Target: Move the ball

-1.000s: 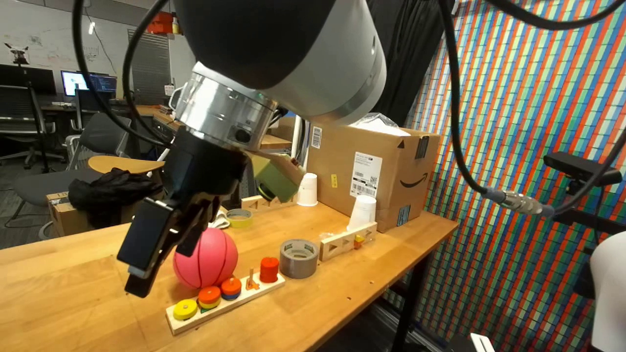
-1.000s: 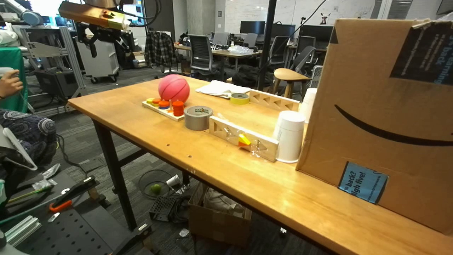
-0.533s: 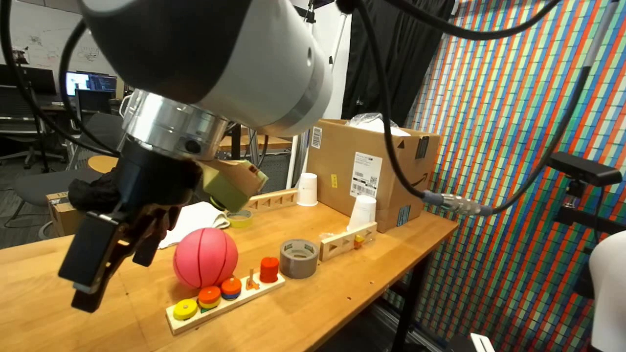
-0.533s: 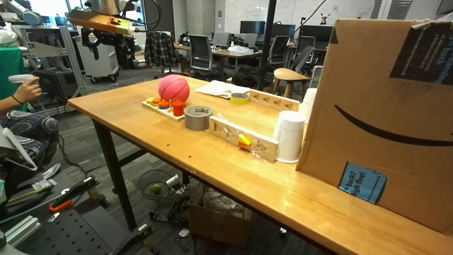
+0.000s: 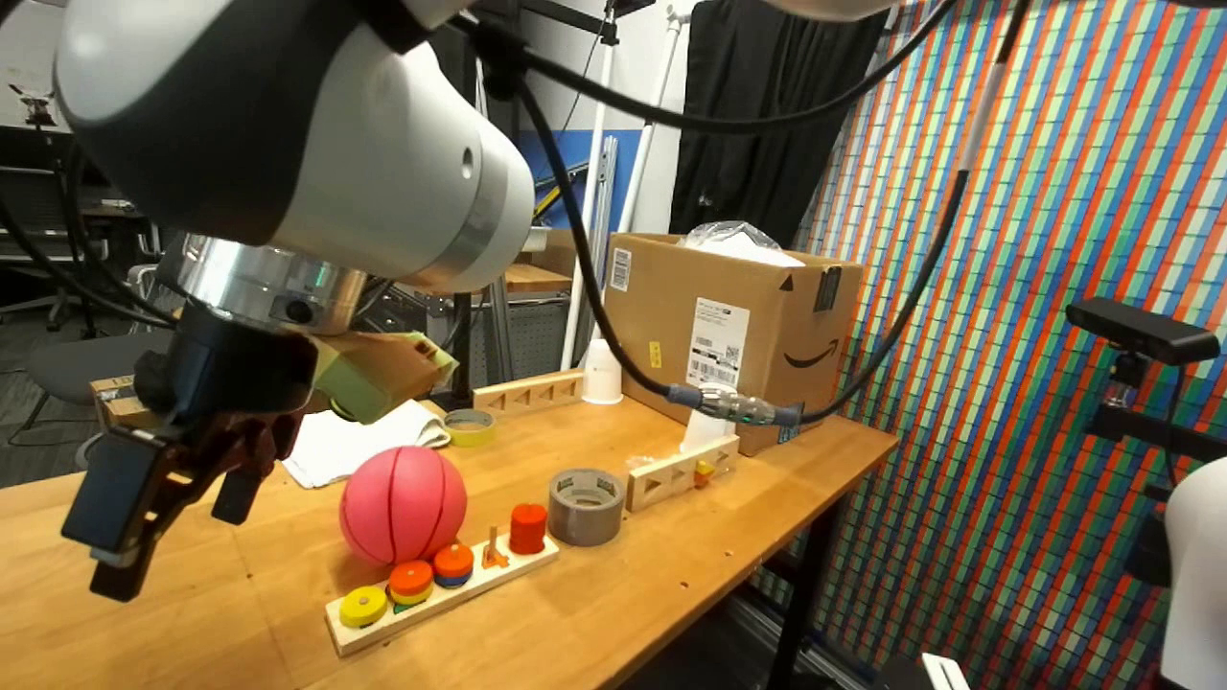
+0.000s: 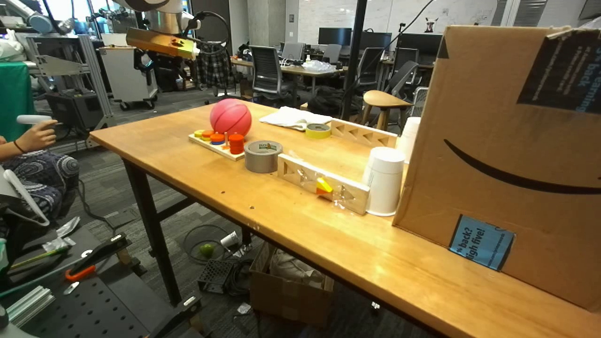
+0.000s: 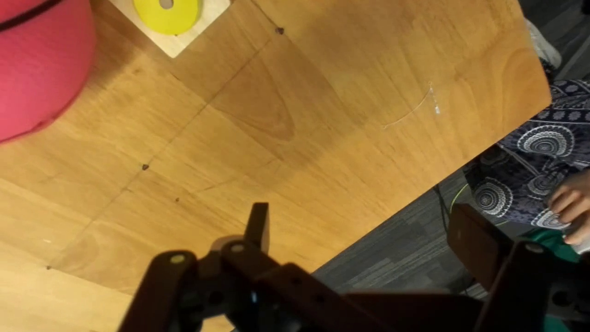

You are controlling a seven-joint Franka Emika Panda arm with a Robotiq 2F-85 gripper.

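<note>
1. Light-brown wooden table (image 5: 556, 613) in both exterior views; multicoloured striped wall (image 5: 1016, 460) fills the right of the frame in an exterior view.
2. Your target, the pinkish-red, dark-seamed round ball (image 5: 404, 505): on the table, left of centre in both exterior views; cut off at the upper left in the wrist view.
3. Just beside it, pale wooden peg board (image 5: 518, 565) carrying red, orange and yellow discs (image 5: 363, 608). Contact with ball: can't tell.
4. Silver-grey tape roll (image 5: 585, 525) lies flat just off the board's right end.
5. Your black two-finger gripper (image 5: 174, 548): lower left of the frame in an exterior view, raised off the table, apart from the ball.
6. Wrist view, bottom edge: fingers (image 7: 256, 223) spread wide, nothing held.
7. Your white-and-black robot arm (image 5: 403, 182): upper left, both exterior views.
8. Big brown cardboard box (image 6: 507, 122), right side of the frame in an exterior view; white cup (image 6: 385, 183) next to it.
</note>
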